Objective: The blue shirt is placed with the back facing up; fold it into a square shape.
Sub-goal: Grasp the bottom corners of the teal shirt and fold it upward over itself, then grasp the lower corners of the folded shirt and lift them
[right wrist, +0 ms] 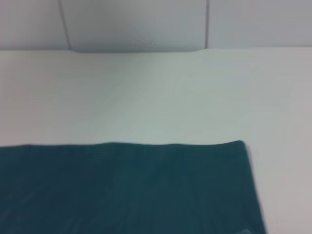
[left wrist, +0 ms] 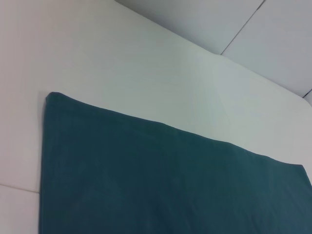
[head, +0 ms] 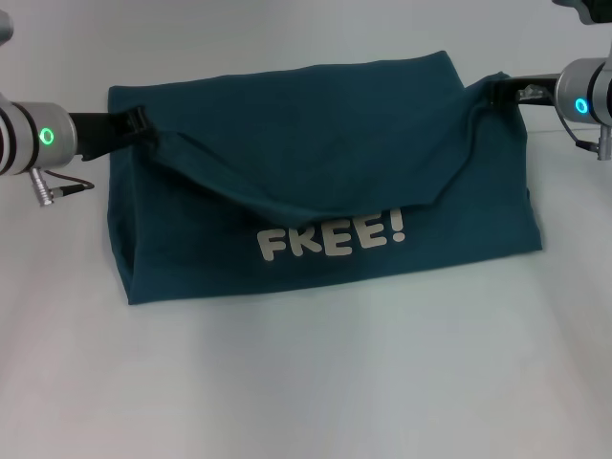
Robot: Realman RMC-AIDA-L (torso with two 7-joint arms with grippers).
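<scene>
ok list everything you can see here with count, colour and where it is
dark teal-blue short-sleeved fabric shirt: one, teal-blue, middle of the table, partly folded with a top layer draped between the two grippers
white "FREE!" lettering: one word, white, on the shirt's near exposed layer, below the sagging folded edge
flat white table: one, white, under the shirt, filling the head view
left gripper: one, black fingers on a silver arm with a green light, pinching the shirt's left edge
right gripper: one, black fingers on a silver arm with a blue light, pinching the shirt's right edge
</scene>
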